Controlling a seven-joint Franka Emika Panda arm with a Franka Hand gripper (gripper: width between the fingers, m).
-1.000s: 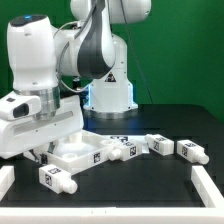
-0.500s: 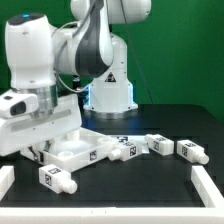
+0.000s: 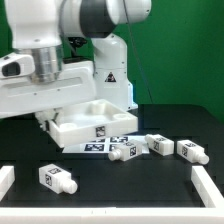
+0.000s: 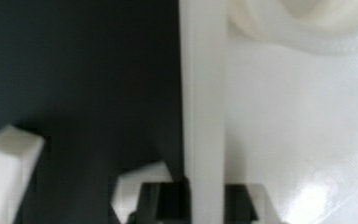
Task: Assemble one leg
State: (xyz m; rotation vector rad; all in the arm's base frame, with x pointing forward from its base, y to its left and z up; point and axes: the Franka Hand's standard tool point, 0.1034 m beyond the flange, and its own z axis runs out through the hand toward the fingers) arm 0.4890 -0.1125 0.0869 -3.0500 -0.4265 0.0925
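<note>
Heads up, your gripper isn't on a leg at all. In the wrist view the two dark pads sit on either side of a thin white wall, pressed right up against it. So it's clamped on the rim of the panel.

In the exterior view you can see only part of the fingers, just under the big white hand housing. The panel hangs tilted from under that housing, and you can look into its hollow side with the raised rim around it. I can't tell whether its low corner is touching the table or is just clear of it.

Your legs are all lying loose on the black table, apart from the arm:
- The lone leg is at the front on the exterior view's left, well apart from the rest.
- The inner leg is just below the panel's right corner. It starts a loose row of three on the exterior view's right.
- The middle leg is near the inner one.
- The outer leg is furthest out.

All four lie on their sides with black-and-white tags showing. A white rail edges the table at the front on the exterior view's right.
</note>
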